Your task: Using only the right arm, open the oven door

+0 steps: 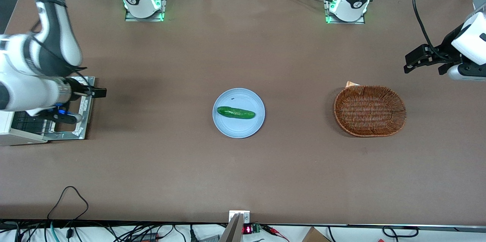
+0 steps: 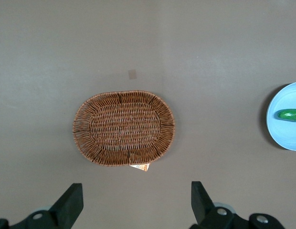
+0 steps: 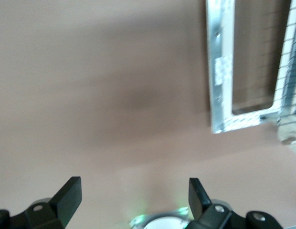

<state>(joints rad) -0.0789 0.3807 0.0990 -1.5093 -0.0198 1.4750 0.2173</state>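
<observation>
The cream-white toaster oven (image 1: 17, 137) stands at the working arm's end of the table. Its oven door (image 1: 86, 110) is folded down flat, and the wire rack inside the oven shows. In the right wrist view the door's silver frame (image 3: 221, 71) surrounds a window that the brown table shows through. The right arm (image 1: 30, 90) reaches over the oven. My gripper (image 1: 99, 92) (image 3: 133, 191) hangs just above the door's outer edge, open, its fingers wide apart with only table between them.
A light blue plate (image 1: 228, 130) holding a cucumber (image 1: 235, 112) sits mid-table. A wicker basket (image 1: 370, 110) lies toward the parked arm's end. Both arm bases (image 1: 143, 1) stand along the table edge farthest from the front camera.
</observation>
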